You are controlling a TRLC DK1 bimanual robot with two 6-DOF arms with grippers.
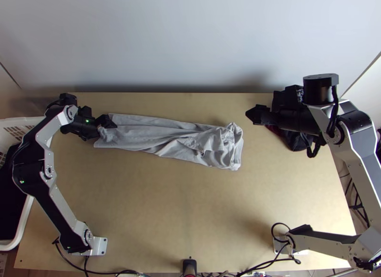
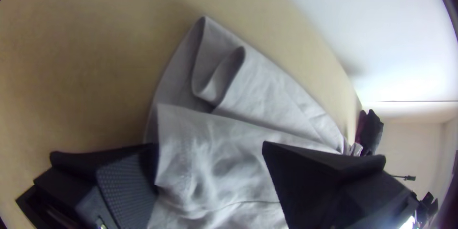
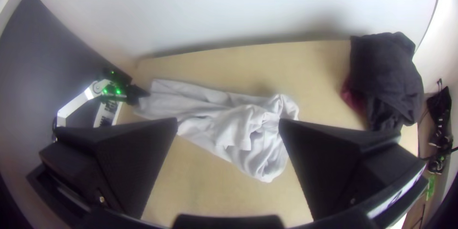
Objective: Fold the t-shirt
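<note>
t-shirt [image 1: 166,139]: lengthwise strip on far half of tabletop [image 1: 181,210], rumpled toward right end. left end effector [image 1: 106,121]: at strip's left end, fingers spread, cloth between. right end effector [image 1: 250,115]: beyond right end, fingers spread.

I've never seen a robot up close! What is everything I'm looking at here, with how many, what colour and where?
T-shirt: one, light grey, in a long, rumpled strip on the table's far half
Cloth heap: one, black with some dark red, far right of the table
Table: one, light wood, under the cloths
Wall: one, pale, beyond the table
Basket: one, white, left of the table
Cables: several, black, along the near edge
Arms: two, silver-grey and black, based at the near left and near right
Left gripper: one, black, fingers apart at the t-shirt's left end
Right gripper: one, black, fingers apart, between t-shirt and cloth heap in the top view
</note>
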